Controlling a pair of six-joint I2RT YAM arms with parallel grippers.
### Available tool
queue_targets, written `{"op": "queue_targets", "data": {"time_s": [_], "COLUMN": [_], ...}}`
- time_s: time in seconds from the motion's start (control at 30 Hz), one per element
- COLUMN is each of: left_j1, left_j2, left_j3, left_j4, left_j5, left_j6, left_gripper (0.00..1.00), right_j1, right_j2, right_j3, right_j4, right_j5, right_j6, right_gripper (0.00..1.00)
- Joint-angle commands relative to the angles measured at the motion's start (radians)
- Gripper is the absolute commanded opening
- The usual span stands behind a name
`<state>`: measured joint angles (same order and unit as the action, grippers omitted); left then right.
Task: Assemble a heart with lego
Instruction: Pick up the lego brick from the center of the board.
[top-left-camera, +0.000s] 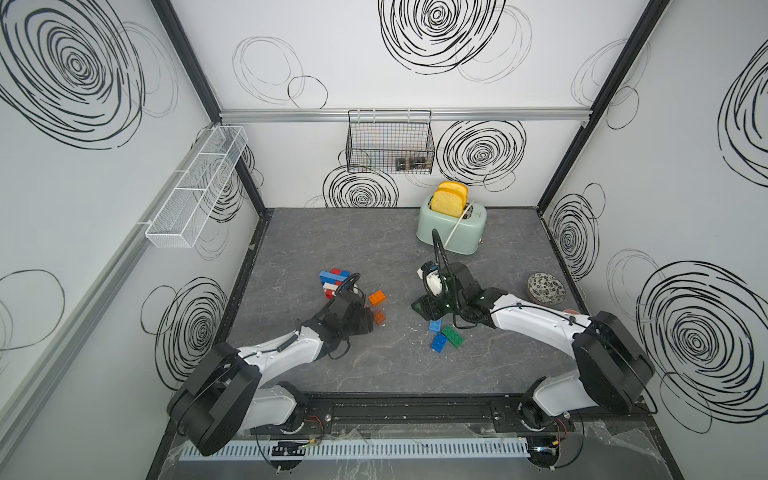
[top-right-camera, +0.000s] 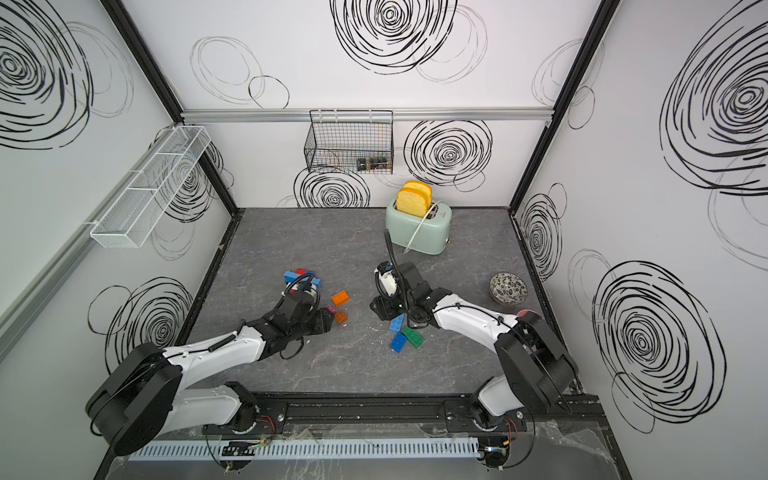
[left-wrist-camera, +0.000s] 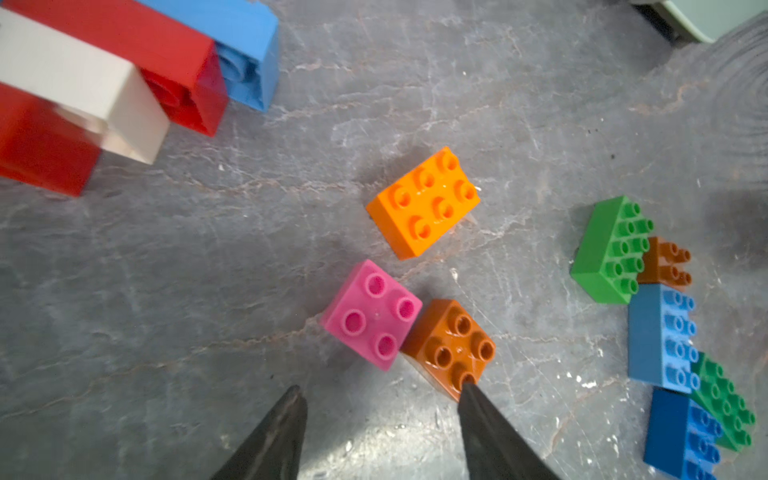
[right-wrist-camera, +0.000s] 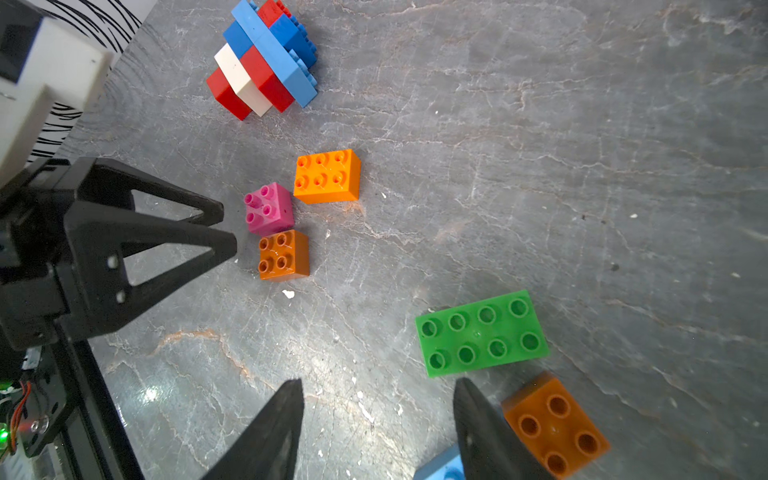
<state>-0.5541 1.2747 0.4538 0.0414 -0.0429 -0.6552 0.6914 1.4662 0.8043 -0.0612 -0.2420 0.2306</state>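
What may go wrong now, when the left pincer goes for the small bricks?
1. The left pincer is open with one tip at the brown square brick, which lies against the pink brick; closing could shove both or catch the wrong one.
2. The right pincer hangs near the green brick; a low move might knock it.
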Motion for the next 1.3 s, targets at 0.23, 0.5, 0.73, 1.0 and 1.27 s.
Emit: {"op": "queue_targets", "data": {"time_s": [0.23,0.5,0.73,1.0,1.27], "left_j1": [-0.013,-0.038,-0.005,0.044,0.046], "left_j2": [0.012,0.065,0.185,0.26,0.278], "left_j3": [0.02,0.038,0.132,0.199,0.228], "left_j4": [-0.079,-0.074,-0.068,-0.082,-0.115], "left_j5": [-0.022,-0.05,-0.039,-0.04,-0.045], "left_j6": [0.053,0.106,0.198,0.26,0.298], "left_gripper": [0.49,0.51,0.53,0.54,0.5], "right_j1": [-0.038,-0.053,-0.059,-0.067,-0.07], "right_j2": [0.024,0.036,0.026,0.028,0.033], "right_j3": [0.012,0.01,0.001,-0.005,-0.008], "right_j4": [-0.008,0.005,0.009,0.015,0.018], "right_j5": [-0.047,-0.082,-0.095,-0.112,-0.118], "right_j6": [-0.023,-0.025,-0.027,-0.029,-0.03], "right_gripper": [0.61,0.61,0.61,0.61,0.6]}}
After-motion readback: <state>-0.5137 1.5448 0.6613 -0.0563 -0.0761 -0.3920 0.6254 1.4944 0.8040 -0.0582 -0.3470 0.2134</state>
